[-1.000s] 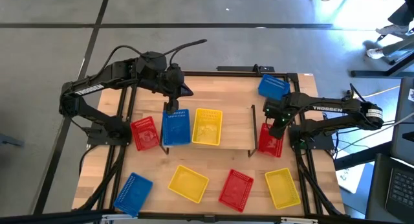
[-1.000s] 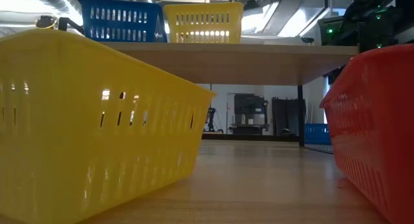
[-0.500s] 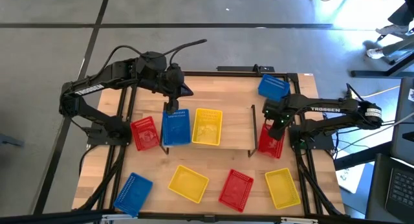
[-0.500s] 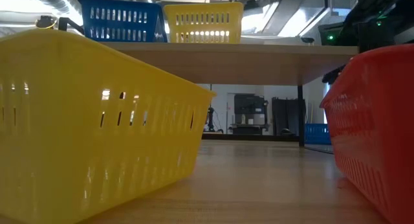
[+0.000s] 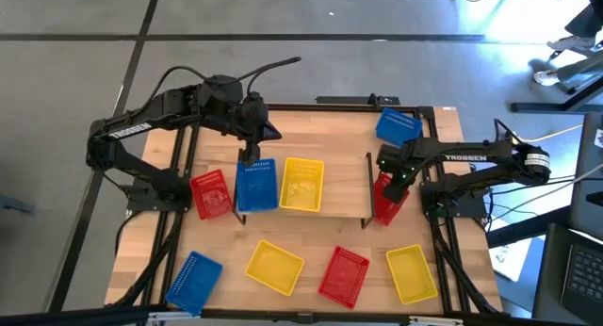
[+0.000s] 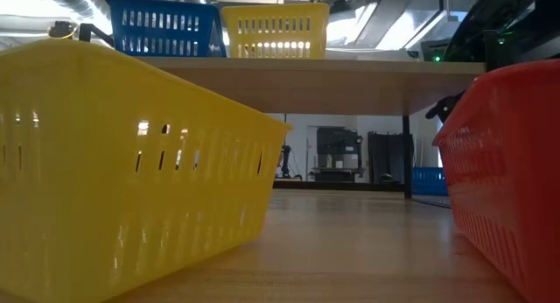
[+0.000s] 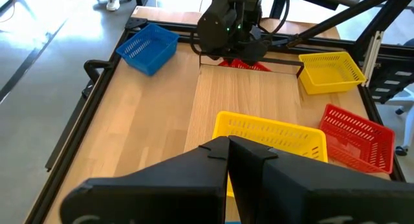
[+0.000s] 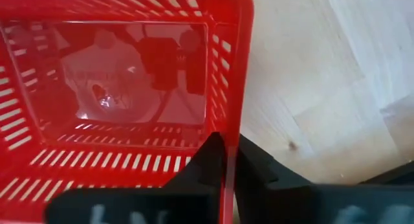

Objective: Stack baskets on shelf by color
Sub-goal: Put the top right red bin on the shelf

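The shelf (image 5: 344,189) carries a blue basket (image 5: 256,185) and a yellow basket (image 5: 301,185), each standing on its bottom. My left gripper (image 5: 251,156) hovers shut above the blue basket's far end, touching nothing. To the right of the shelf, a red basket (image 5: 387,208) is on the table, with my right gripper (image 5: 396,178) shut on it, pointing down. Another red basket (image 5: 210,194) stands on the table left of the shelf. My right gripper holds the red basket by the rim of one side wall (image 8: 231,114), near a corner at the basket's far end. One finger (image 8: 207,162) is inside the basket and the other outside, coming from above. The basket's bottom is still low on the table.
A blue basket (image 5: 398,126) sits at the far right corner. Along the near edge lie a blue basket (image 5: 193,279), a yellow one (image 5: 274,267), a red one (image 5: 343,274) and a second yellow one (image 5: 412,273). Bare wood shows on the shelf's right part.
My right gripper has sunk onto the red basket and shut on its wall. The basket has shifted a little toward the shelf. My left arm has kept still.
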You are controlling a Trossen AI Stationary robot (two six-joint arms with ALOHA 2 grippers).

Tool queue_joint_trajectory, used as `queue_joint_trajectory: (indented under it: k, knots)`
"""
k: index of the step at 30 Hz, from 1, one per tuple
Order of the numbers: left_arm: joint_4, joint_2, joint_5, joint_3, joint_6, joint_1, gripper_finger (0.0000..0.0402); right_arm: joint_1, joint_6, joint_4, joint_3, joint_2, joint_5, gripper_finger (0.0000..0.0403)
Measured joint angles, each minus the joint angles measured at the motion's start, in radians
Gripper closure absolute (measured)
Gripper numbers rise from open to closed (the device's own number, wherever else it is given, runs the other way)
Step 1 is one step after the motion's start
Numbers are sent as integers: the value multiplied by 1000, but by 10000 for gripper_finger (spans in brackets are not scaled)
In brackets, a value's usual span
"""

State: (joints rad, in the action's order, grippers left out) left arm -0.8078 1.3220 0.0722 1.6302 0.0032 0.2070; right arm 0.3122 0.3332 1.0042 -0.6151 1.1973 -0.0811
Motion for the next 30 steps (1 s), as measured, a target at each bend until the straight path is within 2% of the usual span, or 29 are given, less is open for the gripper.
queue_joint_trajectory:
  k: [6, 11, 15, 20, 30]
  knots:
    - [0, 0, 0, 0, 5, 0, 401, 0, 3, 78, -62, 1, -71, 398]
    - [0, 0, 0, 0, 8, 0, 401, 0, -1, 239, -182, 1, -54, 400]
    - [0, 0, 0, 0, 8, 0, 401, 0, 13, 378, -269, 1, 13, 401]
    - [-1, 0, 0, 0, 8, 0, 401, 0, 68, 568, -392, 1, 151, 401]
    - [-2, 0, 0, 0, 9, -1, 401, 0, 100, 579, -646, -22, 307, 403]
